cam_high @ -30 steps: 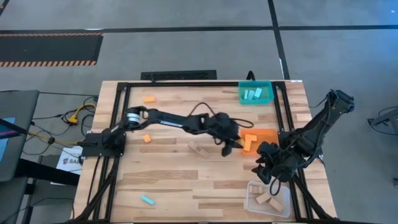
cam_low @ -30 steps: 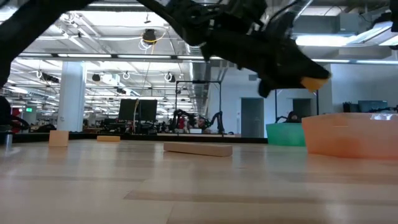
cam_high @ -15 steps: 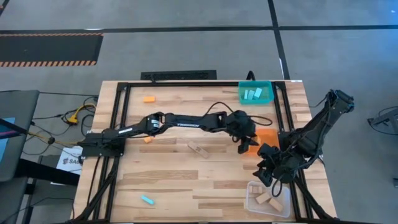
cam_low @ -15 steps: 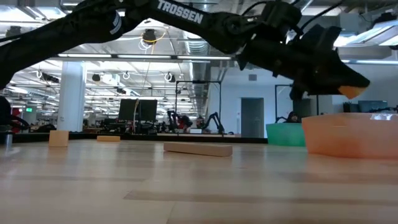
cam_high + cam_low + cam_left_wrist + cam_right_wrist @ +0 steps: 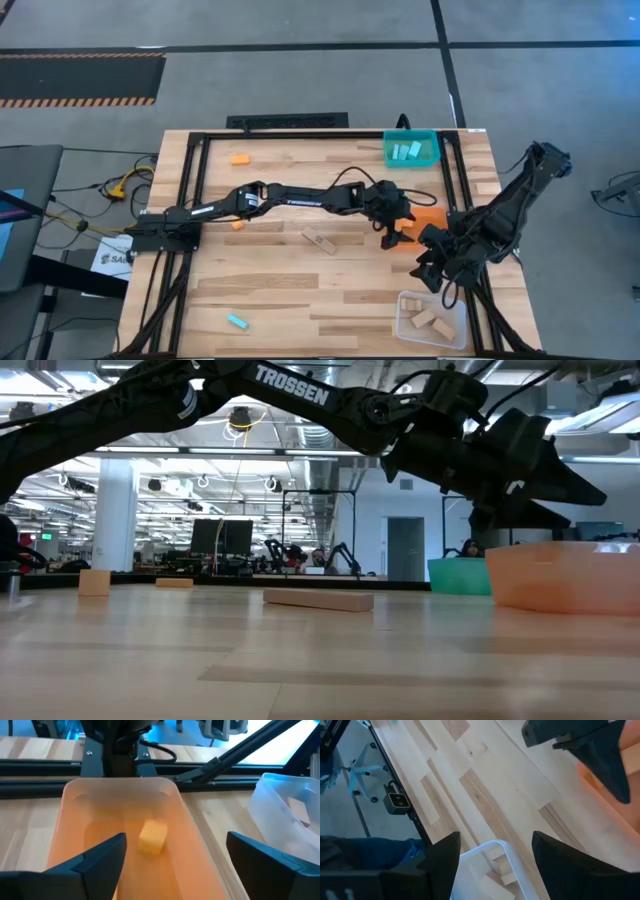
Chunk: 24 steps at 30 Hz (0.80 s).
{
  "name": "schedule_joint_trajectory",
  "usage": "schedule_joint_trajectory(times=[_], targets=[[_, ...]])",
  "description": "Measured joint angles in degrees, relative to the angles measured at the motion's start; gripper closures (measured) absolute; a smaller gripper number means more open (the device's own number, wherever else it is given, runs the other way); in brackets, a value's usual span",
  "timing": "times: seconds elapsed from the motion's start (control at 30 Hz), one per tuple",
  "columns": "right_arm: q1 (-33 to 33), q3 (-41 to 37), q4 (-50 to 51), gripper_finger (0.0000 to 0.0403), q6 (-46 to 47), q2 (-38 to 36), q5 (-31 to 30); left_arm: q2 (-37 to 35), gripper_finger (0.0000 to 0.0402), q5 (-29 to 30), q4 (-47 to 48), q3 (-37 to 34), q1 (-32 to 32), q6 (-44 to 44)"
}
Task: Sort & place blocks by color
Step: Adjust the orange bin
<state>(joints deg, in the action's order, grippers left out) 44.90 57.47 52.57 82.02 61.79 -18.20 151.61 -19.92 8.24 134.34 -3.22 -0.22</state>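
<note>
My left gripper (image 5: 392, 232) hangs open just above the near-left end of the orange bin (image 5: 428, 219). In the left wrist view an orange block (image 5: 152, 836) lies on that bin's floor (image 5: 100, 827), beyond the spread fingers and touching neither. My right gripper (image 5: 432, 270) is open and holds nothing; it hovers between the orange bin and the clear bin (image 5: 430, 318), which holds tan blocks (image 5: 501, 866). Loose on the table lie two orange blocks (image 5: 239, 158) (image 5: 237, 224), a tan block (image 5: 319, 240) and a cyan block (image 5: 236, 321).
A teal bin (image 5: 411, 149) with cyan blocks stands at the far right of the table. A black frame (image 5: 190, 190) runs around the tabletop. My left arm (image 5: 290, 197) stretches across the middle of the table. Bare wood shows in the near middle.
My left gripper has carried an orange block toward the table's right edge to the orange bin, then opened and let go. The block now lies inside the bin.
</note>
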Motion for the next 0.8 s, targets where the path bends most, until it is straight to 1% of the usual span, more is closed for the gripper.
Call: schedule_joint_trajectory(times=[0.1, 0.2, 0.3, 0.4, 0.47, 0.6, 0.63, 0.7, 0.8], targets=[[-0.53, 0.0, -0.04, 0.0133, -0.07, -0.02, 0.01, 0.0, 0.0065, 0.01, 1.78, 0.34, -0.21, -0.19], [-0.82, 0.0, -0.57, 0.0133, -1.41, -0.01, 0.0, -0.22, 0.0067, 0.93, 6.61, 0.68, -0.83, -0.29], [-1.24, 0.0, -0.74, 0.0133, -2.89, 0.01, -0.17, -1.91, 0.0074, 1.14, 17.76, 0.63, -1.99, -0.74], [-1.88, 0.0, -0.53, 0.0133, -5.37, 0.01, -0.41, -5.21, 0.0084, 1.37, 32.24, 0.68, -3.28, -0.31], [-2.4, 0.0, -0.57, 0.0133, -7.93, 0.01, -1.75, -7.16, 0.0092, 4.71, 42.64, 0.7, -3.9, 0.43], [-3.58, 0.0, -0.74, 0.0133, -11.72, 0.01, -4.95, -11.55, 0.0109, 16.06, 58.56, 0.55, -4.48, 1.49], [-3.94, 0.0, -0.7, 0.0133, -12.16, 0.01, -5.41, -12.92, 0.0113, 17.61, 60.67, 0.57, -4.59, 1.51], [-4.41, 0.0, -0.73, 0.0133, -13.68, 0.01, -6.25, -16.3, 0.0121, 17.69, 62.44, -0.12, -5.01, 2.16], [-5.25, 0.0, -0.71, 0.0133, -15.78, 0.03, -6.58, -22.13, 0.0133, 16.12, 58.97, -3.19, -5.52, 2.44]])
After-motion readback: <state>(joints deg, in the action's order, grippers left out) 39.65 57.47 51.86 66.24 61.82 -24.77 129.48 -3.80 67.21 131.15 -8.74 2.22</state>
